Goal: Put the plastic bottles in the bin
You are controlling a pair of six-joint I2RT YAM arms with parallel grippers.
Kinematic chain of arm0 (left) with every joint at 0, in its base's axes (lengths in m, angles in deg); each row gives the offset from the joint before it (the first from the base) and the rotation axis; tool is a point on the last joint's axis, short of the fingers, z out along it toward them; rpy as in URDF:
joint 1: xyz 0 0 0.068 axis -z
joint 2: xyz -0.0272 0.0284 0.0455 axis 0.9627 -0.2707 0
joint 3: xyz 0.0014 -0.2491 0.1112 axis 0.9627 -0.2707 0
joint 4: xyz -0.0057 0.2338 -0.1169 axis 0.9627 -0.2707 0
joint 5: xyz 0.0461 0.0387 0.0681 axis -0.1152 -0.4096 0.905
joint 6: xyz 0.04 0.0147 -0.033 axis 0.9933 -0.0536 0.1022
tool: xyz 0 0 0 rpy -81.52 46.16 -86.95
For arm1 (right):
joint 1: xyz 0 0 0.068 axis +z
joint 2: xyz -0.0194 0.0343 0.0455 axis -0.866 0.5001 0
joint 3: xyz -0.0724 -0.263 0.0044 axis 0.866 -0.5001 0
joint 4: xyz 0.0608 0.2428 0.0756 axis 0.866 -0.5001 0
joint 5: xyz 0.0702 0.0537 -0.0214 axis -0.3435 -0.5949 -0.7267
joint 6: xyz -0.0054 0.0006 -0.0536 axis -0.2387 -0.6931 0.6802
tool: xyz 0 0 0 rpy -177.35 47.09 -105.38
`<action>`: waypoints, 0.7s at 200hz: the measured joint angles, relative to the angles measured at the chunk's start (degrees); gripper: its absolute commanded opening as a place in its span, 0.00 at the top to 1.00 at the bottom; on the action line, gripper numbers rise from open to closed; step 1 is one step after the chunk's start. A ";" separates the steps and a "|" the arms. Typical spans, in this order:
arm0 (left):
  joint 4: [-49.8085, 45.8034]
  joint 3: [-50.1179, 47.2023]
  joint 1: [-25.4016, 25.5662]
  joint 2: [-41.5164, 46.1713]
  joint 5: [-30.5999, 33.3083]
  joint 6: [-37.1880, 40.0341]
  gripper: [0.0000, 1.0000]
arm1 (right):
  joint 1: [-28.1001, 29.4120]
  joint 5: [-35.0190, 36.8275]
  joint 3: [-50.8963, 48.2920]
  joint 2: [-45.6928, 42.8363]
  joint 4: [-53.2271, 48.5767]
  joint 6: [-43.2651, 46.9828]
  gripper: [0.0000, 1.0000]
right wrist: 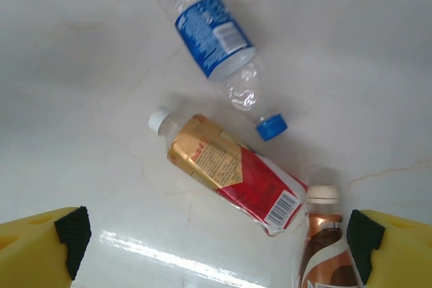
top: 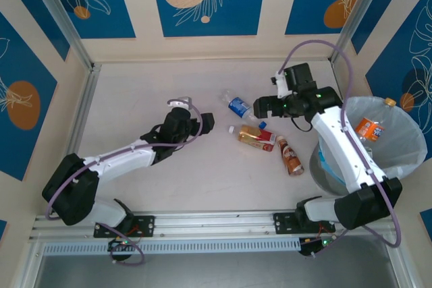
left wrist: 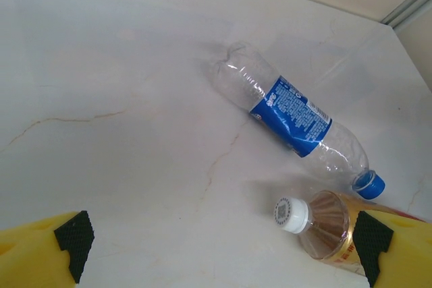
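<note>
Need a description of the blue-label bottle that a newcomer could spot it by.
Start at the white-lined bin at the right; three bottles lie on their sides just left of it. The blue-label bottle is the uppermost of them in the top view. Only it is clear with a blue cap; the red-and-gold bottle and the brown bottle have pale caps.

Clear bottle (left wrist: 290, 116), blue label and cap — red-and-gold bottle (right wrist: 229, 170), white cap — brown-and-white bottle (right wrist: 325, 247)

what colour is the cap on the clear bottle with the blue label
Blue; the cap shows best in the right wrist view.
</note>
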 measured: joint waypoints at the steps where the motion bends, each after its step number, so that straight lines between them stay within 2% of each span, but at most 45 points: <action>1: 0.11 -0.09 -0.07 0.00 -0.11 -0.11 0.00 | 0.04 0.00 -0.07 0.07 0.02 0.09 0.01; 65: 1.03 -3.52 -0.98 0.48 -0.33 -2.95 0.00 | 1.77 -5.18 -3.61 5.53 3.21 10.32 0.01; 140: 1.95 -9.92 -1.31 8.00 5.99 -4.04 0.00 | 2.89 -3.28 -4.46 15.41 4.52 17.35 0.00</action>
